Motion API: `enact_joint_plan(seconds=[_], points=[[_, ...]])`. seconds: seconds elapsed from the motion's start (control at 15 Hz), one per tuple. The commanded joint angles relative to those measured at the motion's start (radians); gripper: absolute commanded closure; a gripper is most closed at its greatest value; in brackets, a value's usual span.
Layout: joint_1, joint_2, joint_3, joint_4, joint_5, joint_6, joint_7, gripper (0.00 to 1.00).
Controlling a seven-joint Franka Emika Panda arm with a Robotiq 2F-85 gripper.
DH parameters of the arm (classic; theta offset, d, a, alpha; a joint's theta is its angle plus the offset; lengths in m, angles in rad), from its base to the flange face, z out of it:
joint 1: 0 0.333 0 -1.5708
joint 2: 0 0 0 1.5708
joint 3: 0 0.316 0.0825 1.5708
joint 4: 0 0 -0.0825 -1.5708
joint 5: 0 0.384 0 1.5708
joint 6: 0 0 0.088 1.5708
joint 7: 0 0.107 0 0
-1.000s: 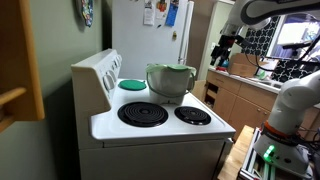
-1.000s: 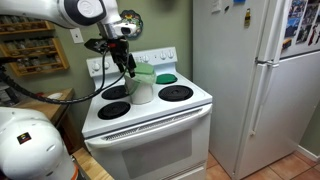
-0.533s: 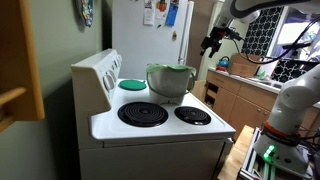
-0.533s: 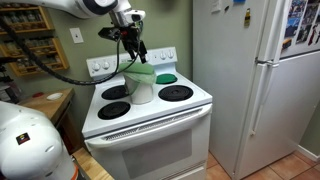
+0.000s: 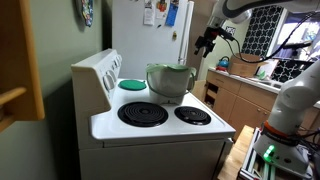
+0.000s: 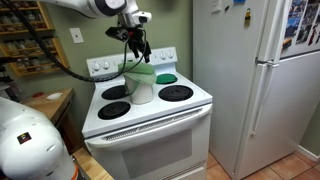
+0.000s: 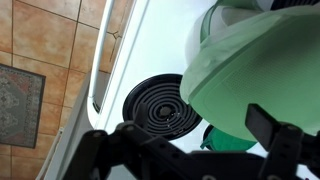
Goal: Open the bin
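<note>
Well, in an exterior view the bin [image 5: 170, 82] sits mid-frame on the stove top, with the pincer [image 5: 205, 42] at the upper right. In an exterior view the pincer [image 6: 138, 46] hangs over the bin [image 6: 143, 88]. In the wrist view the pincer [image 7: 185, 138] is spread wide (holding nothing). A crooked push could tip the bin.

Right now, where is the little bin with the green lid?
In both exterior views the bin stands on the white stove top, among the burners, with the flat green plate close beside it.
</note>
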Motion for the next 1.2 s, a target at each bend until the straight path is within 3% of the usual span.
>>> enact_joint_plan(seconds=[0.0,0.53,0.6,0.87,1.13], points=[[0.015,0.061,-0.078,0.021,0.124,0.016,-0.061,0.0],[0.043,0.171,-0.194,0.012,0.498,0.024,-0.332,0.0],[0.017,0.145,-0.163,0.01,0.432,0.017,-0.287,0.0],[0.016,0.174,-0.169,0.014,0.478,0.017,-0.32,0.0],[0.03,0.194,-0.215,0.01,0.608,0.005,-0.449,0.0]])
